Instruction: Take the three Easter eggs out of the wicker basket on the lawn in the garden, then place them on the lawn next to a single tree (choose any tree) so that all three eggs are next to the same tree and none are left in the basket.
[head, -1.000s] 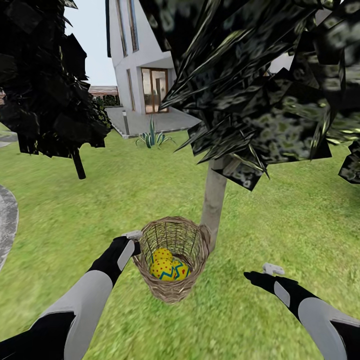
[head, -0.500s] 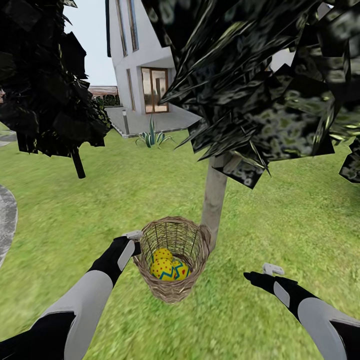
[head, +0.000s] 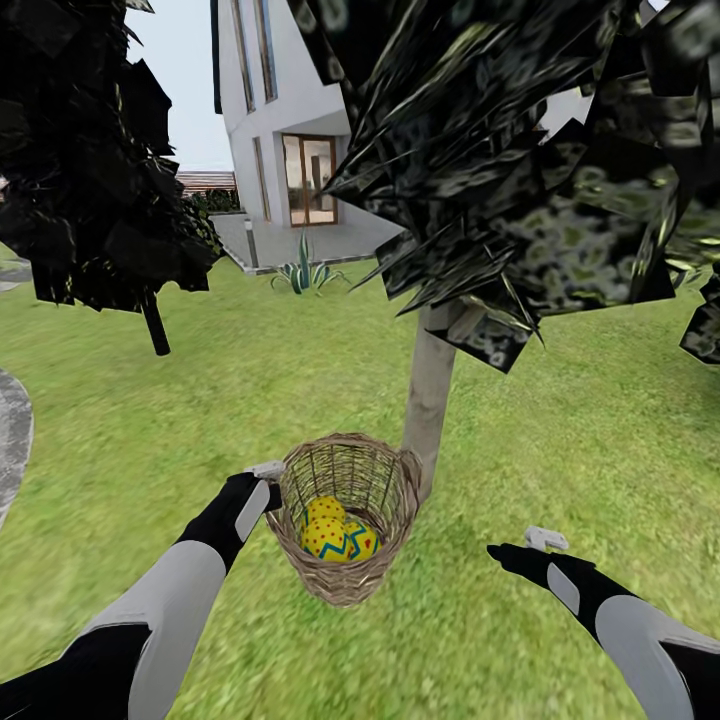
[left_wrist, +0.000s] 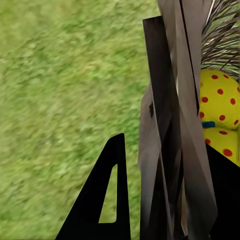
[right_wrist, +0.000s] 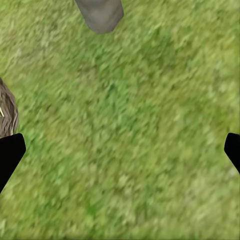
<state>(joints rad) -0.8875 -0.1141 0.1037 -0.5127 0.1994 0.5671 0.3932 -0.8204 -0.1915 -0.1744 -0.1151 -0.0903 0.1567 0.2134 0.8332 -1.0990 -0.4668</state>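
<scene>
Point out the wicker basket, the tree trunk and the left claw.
wicker basket (head: 345, 580), head view, outer front wall.
tree trunk (head: 430, 400), head view, mid-trunk.
left claw (head: 266, 480), head view, at the basket rim.

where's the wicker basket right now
In the head view the wicker basket is low and centre, held up at its rim by the left end effector, just in front of the pale tree trunk.

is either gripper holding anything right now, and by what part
The left gripper holds the basket by its rim, with the eggs inside. The right gripper is open over the lawn, holding nothing.
</scene>
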